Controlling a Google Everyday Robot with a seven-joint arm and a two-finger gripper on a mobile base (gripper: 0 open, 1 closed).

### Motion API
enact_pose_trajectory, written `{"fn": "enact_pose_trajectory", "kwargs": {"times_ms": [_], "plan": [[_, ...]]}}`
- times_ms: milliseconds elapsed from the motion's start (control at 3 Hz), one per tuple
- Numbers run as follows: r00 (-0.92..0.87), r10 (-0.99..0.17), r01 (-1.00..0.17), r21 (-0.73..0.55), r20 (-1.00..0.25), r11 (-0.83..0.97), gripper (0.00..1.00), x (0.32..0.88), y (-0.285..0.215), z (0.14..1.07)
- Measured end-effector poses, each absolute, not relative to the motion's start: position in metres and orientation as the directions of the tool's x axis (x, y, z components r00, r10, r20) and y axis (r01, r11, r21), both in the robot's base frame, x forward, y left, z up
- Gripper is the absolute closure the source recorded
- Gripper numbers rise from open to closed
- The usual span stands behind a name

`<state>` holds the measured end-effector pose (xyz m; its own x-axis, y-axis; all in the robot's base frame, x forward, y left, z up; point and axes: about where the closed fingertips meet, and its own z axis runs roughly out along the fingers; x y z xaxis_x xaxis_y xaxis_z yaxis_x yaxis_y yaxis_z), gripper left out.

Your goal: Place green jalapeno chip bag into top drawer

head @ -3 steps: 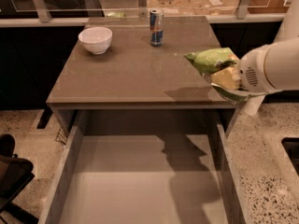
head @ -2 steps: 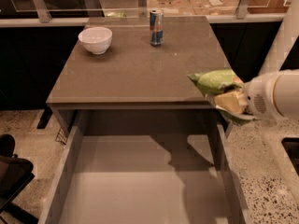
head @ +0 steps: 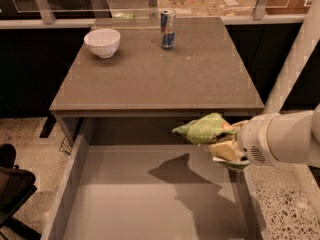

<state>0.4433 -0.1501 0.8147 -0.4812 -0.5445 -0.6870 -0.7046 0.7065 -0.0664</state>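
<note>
The green jalapeno chip bag (head: 206, 129) is a crinkled light-green bag held in the air at the right, just in front of the table's front edge. My gripper (head: 225, 146) is shut on the bag from its right side, with the white arm reaching in from the right. The bag hangs above the right rear part of the top drawer (head: 145, 204), which is pulled open below the tabletop. The drawer's flat grey bottom shows the shadow of the bag and arm.
On the brown tabletop (head: 150, 79) a white bowl (head: 102, 41) stands at the back left and a blue-silver drink can (head: 167, 29) at the back middle. A black chair (head: 12, 189) is at the lower left. Speckled floor lies on both sides.
My gripper has carried the bag from above the table's right edge forward and down, past the front edge, to over the open drawer.
</note>
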Motion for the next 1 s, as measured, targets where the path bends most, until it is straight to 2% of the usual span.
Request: {"fn": "enact_pose_trajectory", "kwargs": {"times_ms": [333,667,1000], "plan": [[-0.422,-0.594,-0.815,-0.001,-0.685,0.579,1.0,0.445,-0.13,0.782],[-0.378,-0.58,-0.892,0.116,-0.722,0.438,1.0,0.455,-0.115,0.748],[-0.386,-0.572,-0.899,0.155,-0.724,0.411,0.82,0.454,-0.113,0.733]]}}
